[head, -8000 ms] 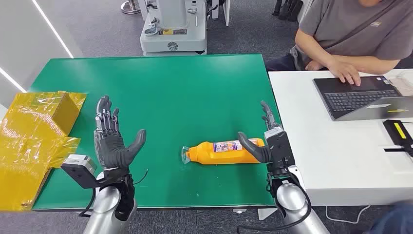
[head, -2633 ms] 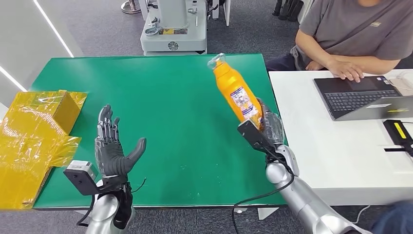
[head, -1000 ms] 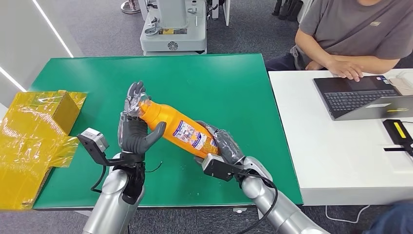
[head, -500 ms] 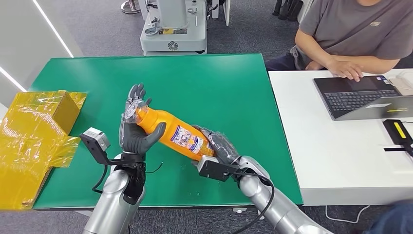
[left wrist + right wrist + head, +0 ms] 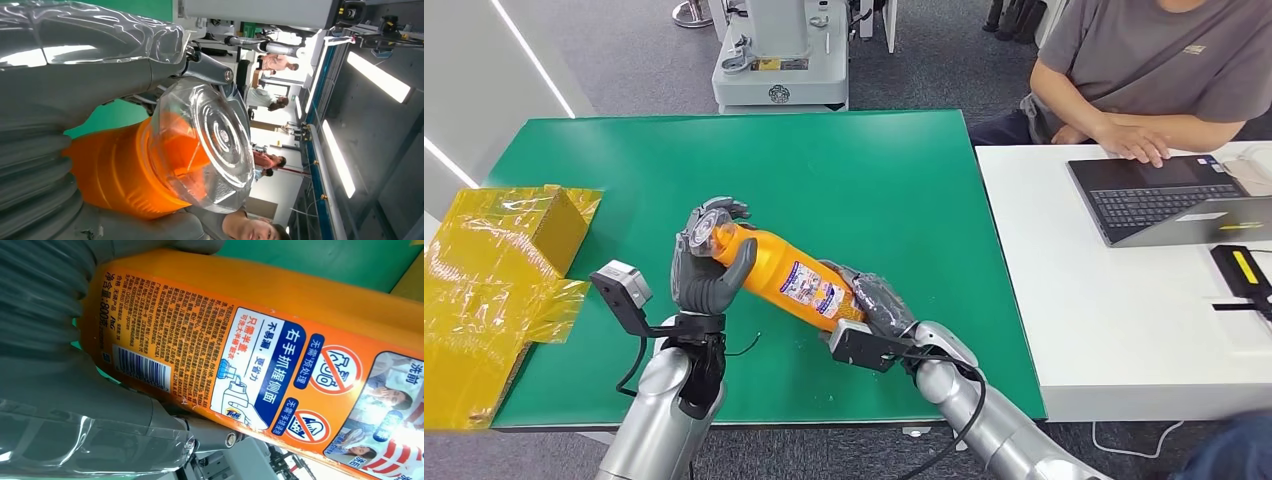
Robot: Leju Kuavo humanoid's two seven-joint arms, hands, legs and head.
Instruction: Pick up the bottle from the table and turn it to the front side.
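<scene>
An orange detergent bottle (image 5: 792,282) with a clear cap is held slantwise above the green table (image 5: 864,180), cap toward the left. My right hand (image 5: 874,305) grips its base end. My left hand (image 5: 709,255) has its fingers curled over the cap and neck. The left wrist view looks at the clear cap (image 5: 210,145) end-on, over the orange neck. In the right wrist view the bottle's back label (image 5: 250,370) with a barcode and small print faces the camera, my right hand's grey thumb (image 5: 45,355) pressed beside it.
Crumpled yellow wrap and a yellow box (image 5: 499,270) lie at the table's left edge. A white table (image 5: 1124,320) adjoins on the right with a laptop (image 5: 1169,200); a person in a grey shirt (image 5: 1154,70) sits there typing. A white machine base (image 5: 779,70) stands behind the table.
The right hand lifted the bottle off the table, swung it left and tilted it up to the left hand. Since half a second ago the left hand's fingers have curled over the cap.
</scene>
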